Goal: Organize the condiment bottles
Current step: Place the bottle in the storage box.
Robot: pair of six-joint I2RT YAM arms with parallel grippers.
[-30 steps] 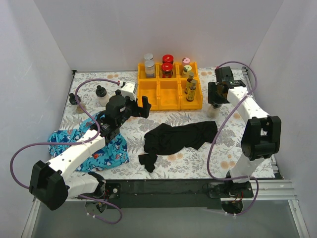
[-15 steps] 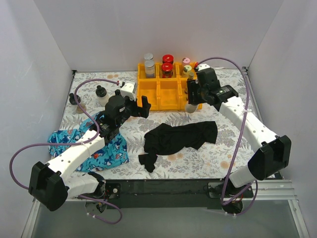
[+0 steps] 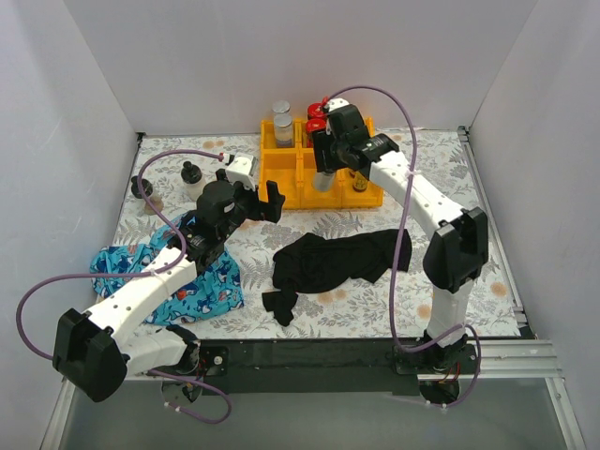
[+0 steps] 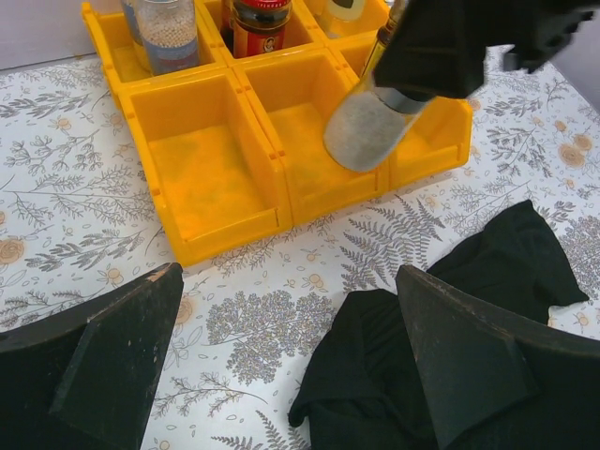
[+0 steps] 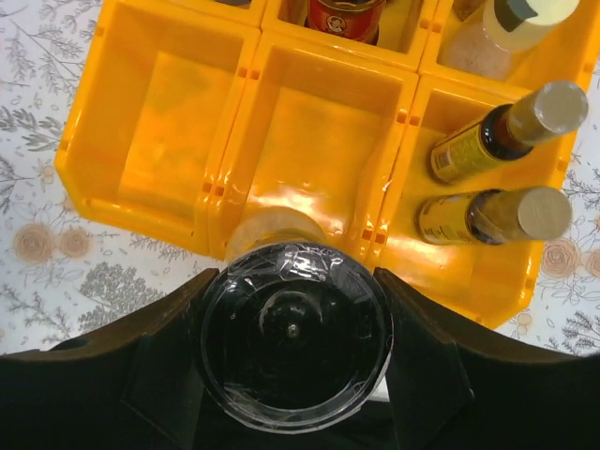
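My right gripper is shut on a black-capped clear jar of pale powder, hanging tilted over the front middle compartment of the orange tray. The back row holds silver-lidded jars and red-lidded jars. Two slim amber bottles stand in the front right compartment. Two black-capped bottles stand on the table at the left. My left gripper is open and empty, high over the table in front of the tray.
A black cloth lies crumpled in front of the tray, partly under my left gripper's right finger. A blue patterned cloth lies under the left arm. White walls close in the table on three sides.
The right arm has swung left from the table's right side, carrying the jar across to above the tray's front middle compartment. The left arm has not moved.
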